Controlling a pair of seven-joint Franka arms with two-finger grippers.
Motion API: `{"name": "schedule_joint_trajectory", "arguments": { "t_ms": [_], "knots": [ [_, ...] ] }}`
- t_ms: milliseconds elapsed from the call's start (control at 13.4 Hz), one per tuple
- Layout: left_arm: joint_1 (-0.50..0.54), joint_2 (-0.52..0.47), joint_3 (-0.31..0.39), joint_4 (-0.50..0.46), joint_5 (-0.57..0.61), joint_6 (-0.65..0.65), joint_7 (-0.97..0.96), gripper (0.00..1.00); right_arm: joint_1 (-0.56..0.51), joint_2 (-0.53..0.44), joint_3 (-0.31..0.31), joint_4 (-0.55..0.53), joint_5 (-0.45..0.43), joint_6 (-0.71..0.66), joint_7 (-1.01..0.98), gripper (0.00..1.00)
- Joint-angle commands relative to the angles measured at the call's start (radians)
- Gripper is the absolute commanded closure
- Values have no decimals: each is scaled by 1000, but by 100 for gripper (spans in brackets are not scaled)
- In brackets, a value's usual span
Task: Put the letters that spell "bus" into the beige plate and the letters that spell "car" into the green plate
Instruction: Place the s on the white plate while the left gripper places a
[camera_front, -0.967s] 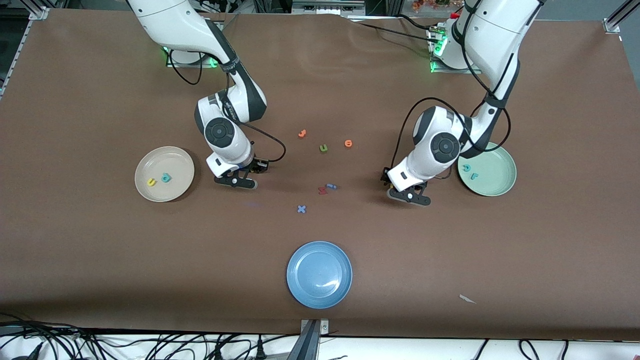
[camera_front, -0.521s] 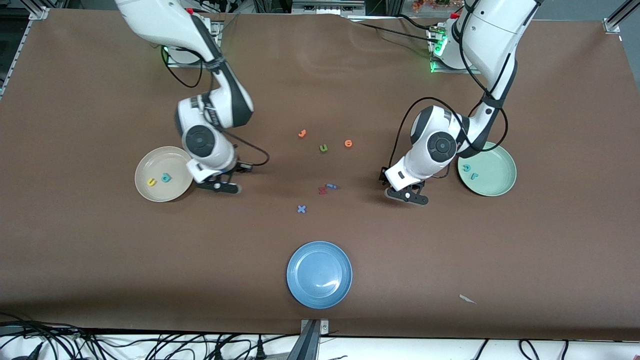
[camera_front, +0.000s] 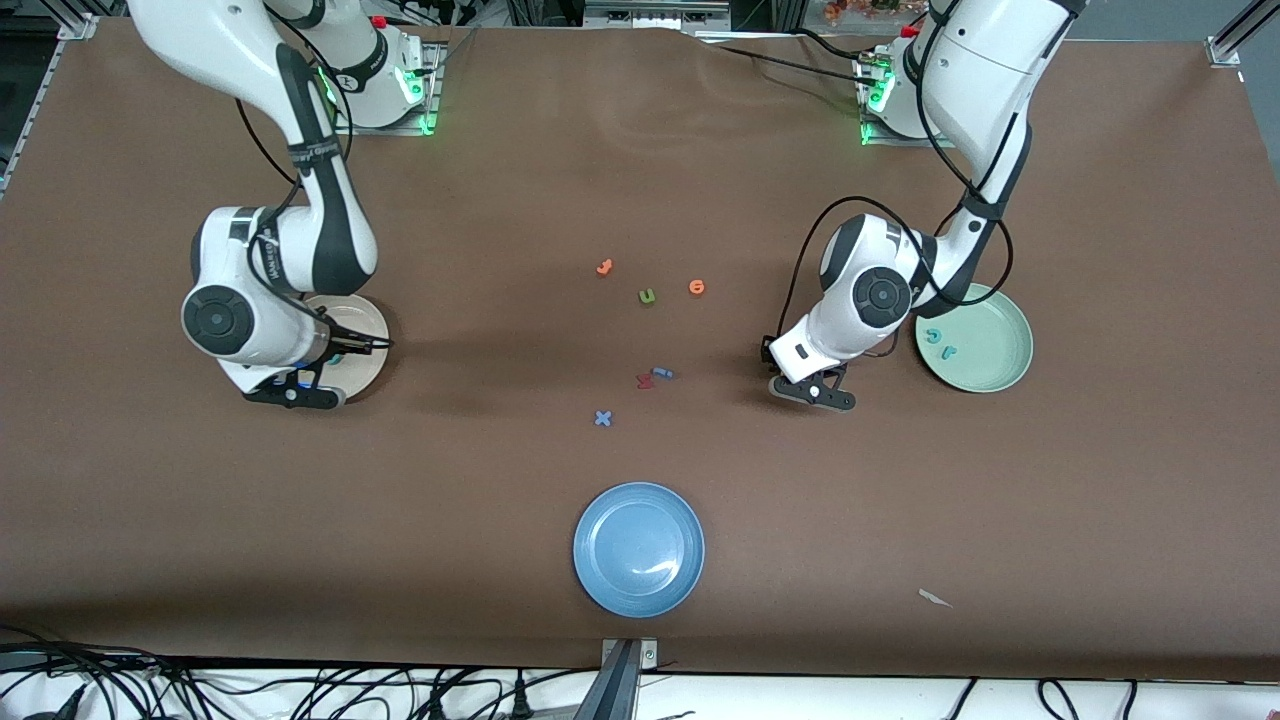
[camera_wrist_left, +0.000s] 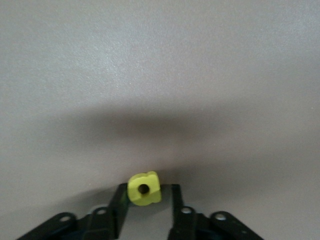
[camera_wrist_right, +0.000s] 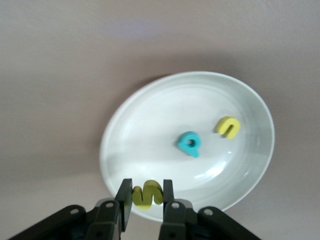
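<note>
Pinching the yellow-green "s" (camera_wrist_right: 146, 194) tight between the closed fingers of the right gripper (camera_front: 298, 393), and hanging with it over the edge of the beige plate (camera_wrist_right: 150, 125) that is farther from the front camera, toward the middle of the table. Seeing the teal "b" (camera_wrist_right: 190, 144) and the yellow "u" (camera_wrist_right: 228, 126) lying in that plate, a little apart from each other. Closing the fingers of the left gripper (camera_front: 815, 392) around the yellow "a", low over bare table beside the green plate (camera_front: 1000, 370), on that plate's side toward the middle of the table. Finding the teal "c" (camera_front: 933, 335) and the teal "r" (camera_front: 948, 351) resting close together in the green plate. Noting, mid-table between the two arms, an olive "u" (camera_front: 647, 296) between two orange letters (camera_front: 604, 267), a blue "x" (camera_front: 602, 418) nearer the front camera, and a blue plate (camera_front: 640, 550) nearest that camera.
</note>
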Motion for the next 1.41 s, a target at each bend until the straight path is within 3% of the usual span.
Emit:
{"name": "schedule_joint_trajectory", "arguments": {
  "t_ms": [0, 74, 149, 223, 372, 521, 744, 967, 1190, 1339],
  "knots": [
    [-12, 14, 7, 16, -9, 6, -2, 82, -29, 25, 4, -51, 12, 67, -69, 79],
    [-12, 13, 7, 16, -10, 5, -2, 84, -29, 26, 7, -63, 12, 83, -69, 73],
    [-12, 13, 7, 16, -9, 5, -2, 87, -29, 29, 7, -65, 12, 85, -69, 46],
    [-12, 8, 7, 16, -9, 5, 1, 91, -29, 26, 7, -63, 14, 83, -66, 5],
    [0, -27, 8, 15, -4, -9, 8, 95, -27, 11, 7, -54, 14, 69, -59, 1],
    [78, -108, 8, 1, 0, -114, 9, 98, -27, -46, 2, -13, 12, 8, -58, 1],
    [227, -214, 8, -20, 86, -283, 189, 98, -29, -72, -45, 201, 12, -240, -60, 1],
    [333, -309, 16, -140, 91, -293, 349, 98, -33, -72, -73, 396, 9, -387, -66, 1],
    [394, -380, 45, -249, 247, -291, 393, 98, -33, -72, -73, 525, 8, -455, -72, 1],
    [409, -382, 74, -268, 255, -288, 397, 87, -32, -73, -67, 541, 6, -472, -71, 1]
  ]
}}
